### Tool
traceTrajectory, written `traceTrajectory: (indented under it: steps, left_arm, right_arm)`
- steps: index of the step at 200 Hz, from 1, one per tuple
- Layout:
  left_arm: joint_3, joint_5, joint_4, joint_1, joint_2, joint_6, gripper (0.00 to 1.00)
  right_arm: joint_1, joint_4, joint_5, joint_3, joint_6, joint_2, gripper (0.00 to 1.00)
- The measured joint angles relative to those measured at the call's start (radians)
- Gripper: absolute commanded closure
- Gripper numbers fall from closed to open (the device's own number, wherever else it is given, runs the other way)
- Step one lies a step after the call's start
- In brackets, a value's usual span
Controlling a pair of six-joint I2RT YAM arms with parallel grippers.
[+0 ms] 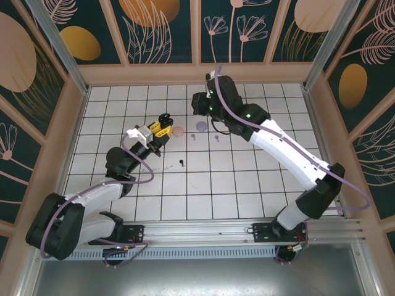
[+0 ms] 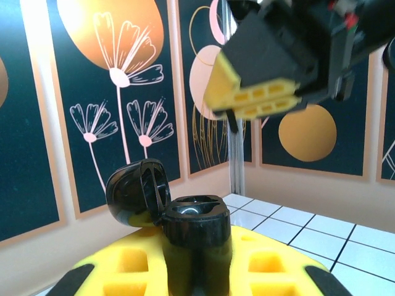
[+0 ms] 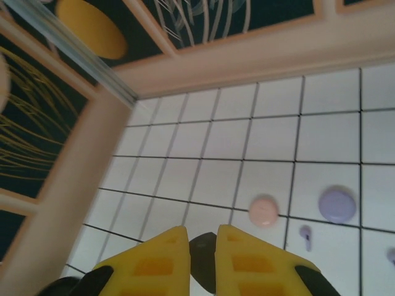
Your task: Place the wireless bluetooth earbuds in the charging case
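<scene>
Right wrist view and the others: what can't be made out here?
Right wrist: dark object between the fingers, cut off by the bottom edge; earbud or not, unclear.
Left wrist: black case seen edge-on; its rim hides the contents.
Right wrist: lilac item cut off by the right edge; likely an earbud.

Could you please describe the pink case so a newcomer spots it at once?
On the tiled table's far middle, two round discs lie side by side. The pink case is the one nearer the left arm; the other is the lilac case.
</scene>
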Motion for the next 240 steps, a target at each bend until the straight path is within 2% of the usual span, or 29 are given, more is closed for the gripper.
traceTrajectory:
  steps: [38,82,118,162,240]
  left_arm:
    - [0.014,-0.002,0.087,-0.046,0.057,0.080,1.00]
    - [0.075,-0.002,0.157,-0.089,0.127,0.141,1.00]
    - [0.095,-0.004,0.220,-0.100,0.148,0.140,1.00]
    - [0.097,-0.013,0.276,-0.100,0.154,0.111,1.00]
    - [0.097,-0.019,0.282,-0.100,0.154,0.083,1.00]
  right_arm:
    - [0.015,0.137,-0.069,-0.099,-0.025,-0.097,0.87]
    - [0.066,0.311,-0.142,-0.205,-0.059,-0.143,0.87]
    - [0.116,0.433,-0.177,-0.282,-0.091,-0.158,0.87]
    - [0.129,0.542,-0.184,-0.360,-0.098,-0.168,0.87]
    - [0.129,0.609,-0.187,-0.403,-0.095,-0.191,0.87]
